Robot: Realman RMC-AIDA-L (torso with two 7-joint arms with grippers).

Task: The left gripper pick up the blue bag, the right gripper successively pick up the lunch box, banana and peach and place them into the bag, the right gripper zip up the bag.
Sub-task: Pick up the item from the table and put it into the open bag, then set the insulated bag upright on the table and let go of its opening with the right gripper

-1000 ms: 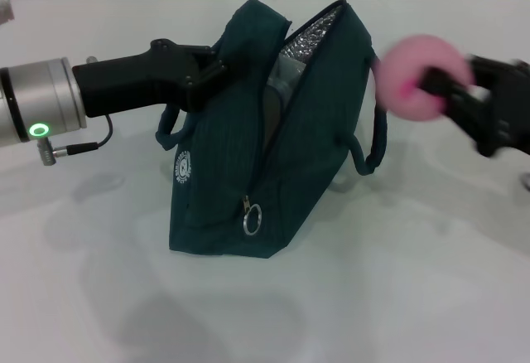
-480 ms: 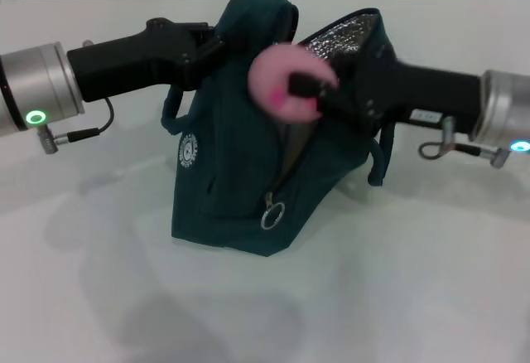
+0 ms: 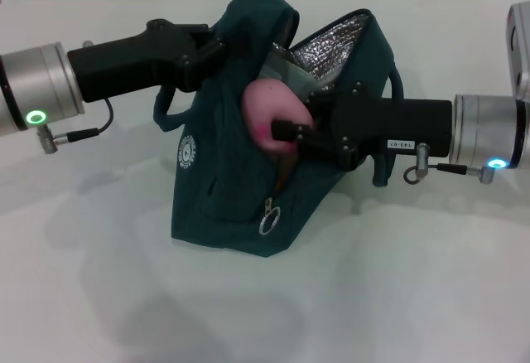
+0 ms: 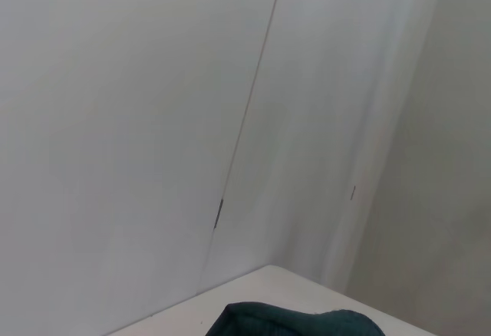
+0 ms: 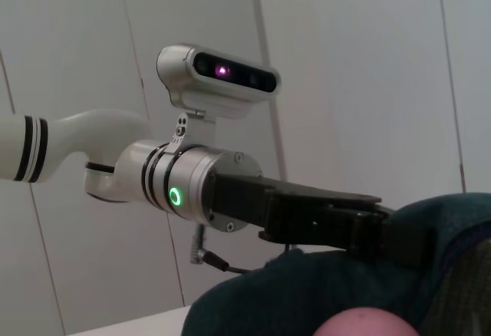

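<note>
1. The right gripper is seen at the open mouth of the blue bag; its black fingers are pinched on the pink peach, one finger lying across the lower front of the fruit.
2. The peach is held just inside the opening, between the two sides of the bag, with its upper part visible above the zipper line. In the right wrist view only a small pink part of the peach is shown, with the dark fabric of the bag around it.
3. The right arm is stretched in from the right side, and its black body lies against the right wall of the bag.
4. The left gripper is closed on the upper left edge of the bag, and this edge is kept lifted so that the mouth is held open. The same gripper is seen from the right wrist view, clamped on the fabric.
5. The silver lining is exposed on the inner right wall. A pale object is partly seen deeper inside the bag, but what it is cannot be told.
6. The zipper pull with its metal ring hangs at the front lower end of the opening.
7. The bag stands on the white table, leaning a little.
8. In the left wrist view only a small top part of the bag is shown.
</note>
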